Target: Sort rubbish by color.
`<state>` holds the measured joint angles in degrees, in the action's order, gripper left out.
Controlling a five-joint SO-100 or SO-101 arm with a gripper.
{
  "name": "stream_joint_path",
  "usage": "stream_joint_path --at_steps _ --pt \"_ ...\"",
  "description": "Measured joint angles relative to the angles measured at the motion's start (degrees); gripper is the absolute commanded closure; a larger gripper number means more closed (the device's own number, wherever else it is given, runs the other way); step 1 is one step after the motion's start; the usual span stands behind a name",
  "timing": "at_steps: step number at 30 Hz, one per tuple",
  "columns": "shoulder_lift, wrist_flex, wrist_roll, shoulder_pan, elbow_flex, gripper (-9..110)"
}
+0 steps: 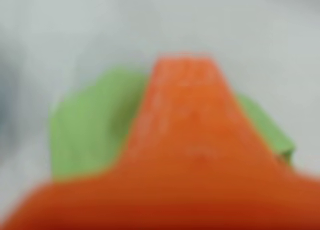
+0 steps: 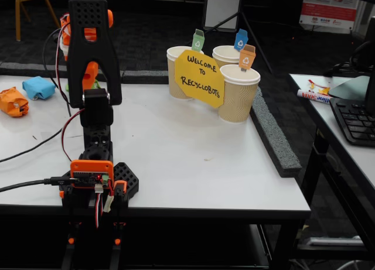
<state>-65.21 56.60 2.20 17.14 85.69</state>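
The wrist view is badly blurred. One orange finger of my gripper [image 1: 183, 65] fills its middle, and the green wad [image 1: 87, 132] lies right behind it, showing on both sides. The other finger is hidden, so I cannot tell whether the wad is held. In the fixed view the gripper [image 2: 89, 77] is low over the table's far left, mostly hidden by the black arm, with a speck of the green wad [image 2: 96, 84] beside it. The light blue wad [image 2: 38, 87] and the orange wad [image 2: 13, 101] lie left of the arm.
Three paper cups stand at the back of the white table [image 2: 176, 159]: one with a green tag [image 2: 177, 71], one with a blue tag [image 2: 225, 54], one with an orange tag [image 2: 238, 93]. A yellow sign [image 2: 200, 78] leans against them. Cables trail left of the arm's base [image 2: 94, 182].
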Motion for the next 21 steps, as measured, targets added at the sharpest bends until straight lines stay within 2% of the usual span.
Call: stream_joint_path --at_steps 15,21 --pt "-1.1 0.2 0.0 -2.2 -1.0 101" --pt "-14.7 0.3 0.0 -4.2 9.4 101"
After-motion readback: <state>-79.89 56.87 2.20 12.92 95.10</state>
